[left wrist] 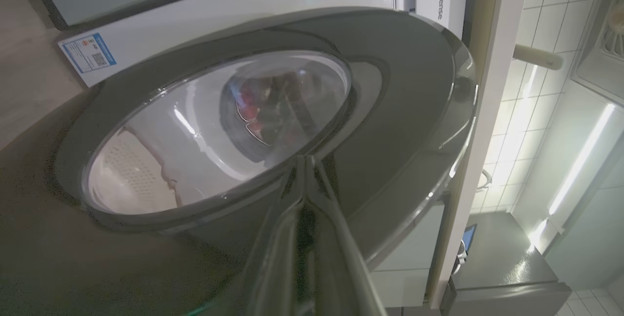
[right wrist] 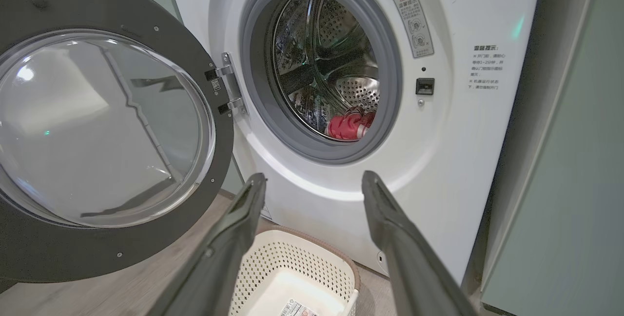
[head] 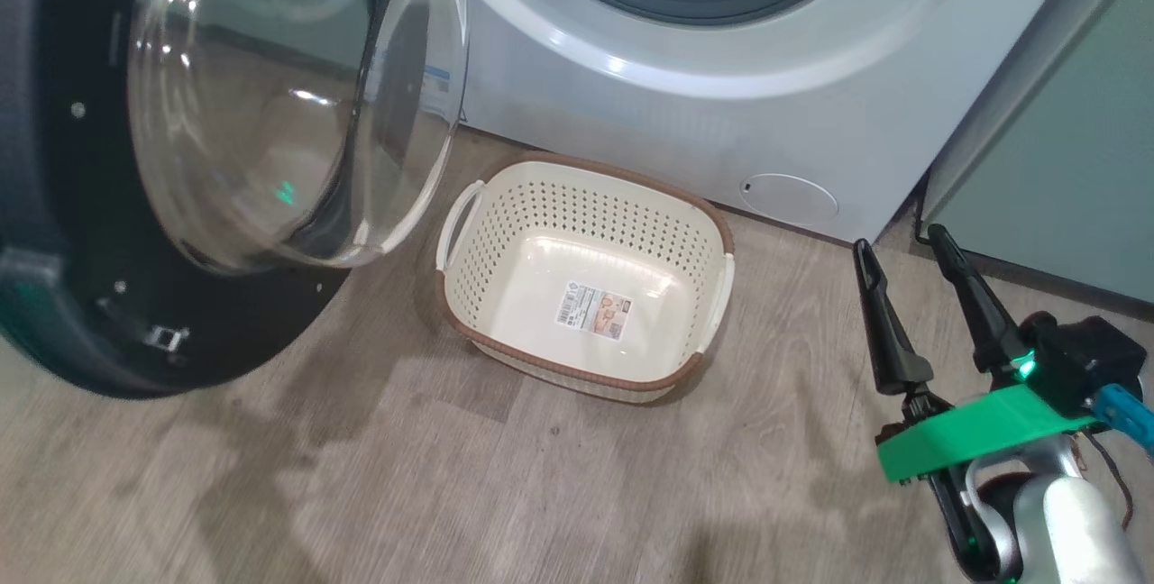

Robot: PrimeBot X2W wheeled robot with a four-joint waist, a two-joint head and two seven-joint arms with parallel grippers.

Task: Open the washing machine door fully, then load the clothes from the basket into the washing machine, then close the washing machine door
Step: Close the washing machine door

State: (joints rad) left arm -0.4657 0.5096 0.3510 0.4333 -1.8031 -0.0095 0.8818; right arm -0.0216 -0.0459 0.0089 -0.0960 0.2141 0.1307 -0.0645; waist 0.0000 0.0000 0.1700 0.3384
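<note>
Head view: washing machine door [head: 270,115] is swung wide open on my left, inner glass bowl facing the cam. The basket [head: 577,214] sits on the wood floor [head: 451,476] right in front of the washing machine [head: 721,115], just beside the door's lower edge. A paper label [head: 592,311] lies flat on the basket bottom. The small round white flap [head: 789,198] is low on the machine front, behind the basket's far right corner.

Right gripper [head: 902,240] hangs lower right over the floor, well apart from the basket, jaws wide apart w/ nothing between them. A pale green cabinet [head: 1064,160] stands to the machine's right.

Right wrist cam: I'm looking between the fingers [right wrist: 229,238] at the drum opening. The clothes [right wrist: 348,126] are inside the drum, a red bundle w/ white trim at the bottom front, just behind the grey gasket [right wrist: 312,152]. The hinge [right wrist: 229,87] holds the door on the opening's left.

Left wrist cam: left gripper [left wrist: 306,165] has its jaws pressed together, holding nothing. Tips sit at the black ring on the door's outer face, by the glass edge. Can't tell if they touch it.
</note>
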